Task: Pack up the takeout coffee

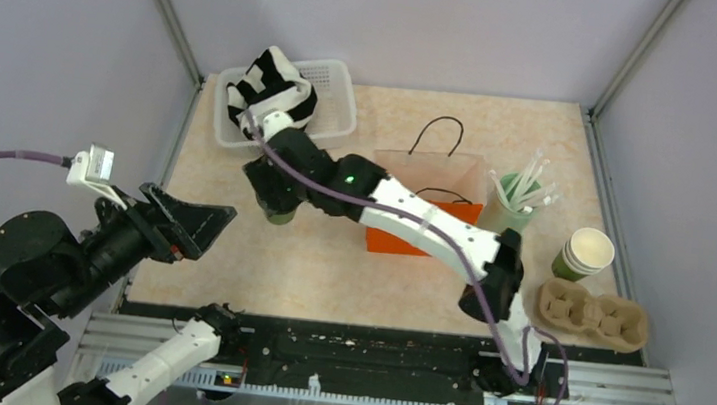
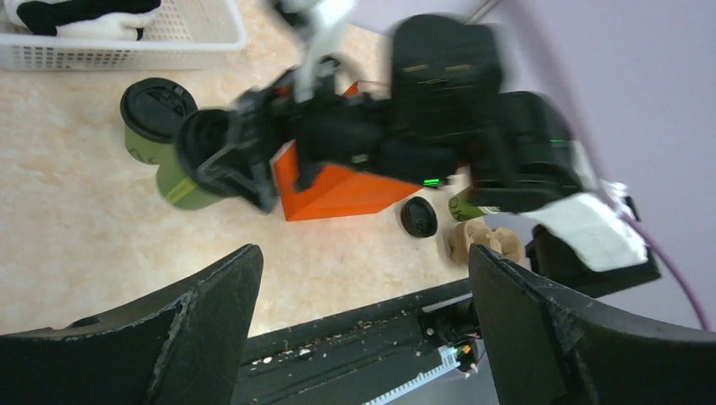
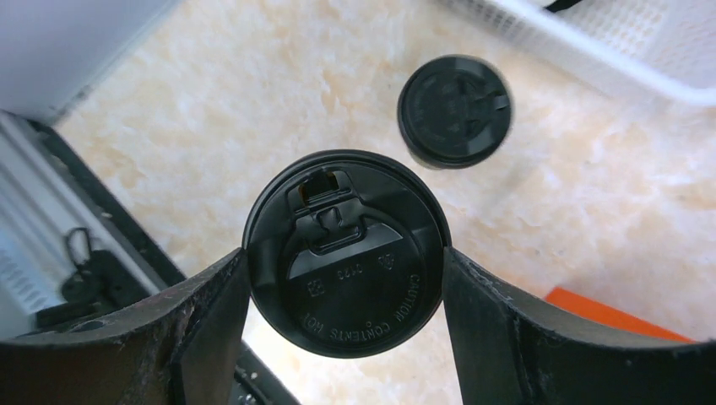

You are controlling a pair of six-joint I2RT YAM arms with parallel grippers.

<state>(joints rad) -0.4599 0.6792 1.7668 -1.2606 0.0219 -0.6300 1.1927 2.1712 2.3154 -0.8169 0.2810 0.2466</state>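
Pinching one cup at its lidded rim, likely the stiffest hold on light, dentable paper, the right gripper sat closed toward the left edge, the other cup near it, while the left gripper gaped empty

- From the top camera we look steeply down from high behind the near edge, at 6 o'clock, holding the whole table.
- From the left wrist we look aslant across it from 9 o'clock, at middle range, between the fingers of the left gripper.
- From the right wrist we look straight down, very near, on a lidded cup.
- Both wrist views share the second cup: 1 o'clock in the right, 10 in the left.
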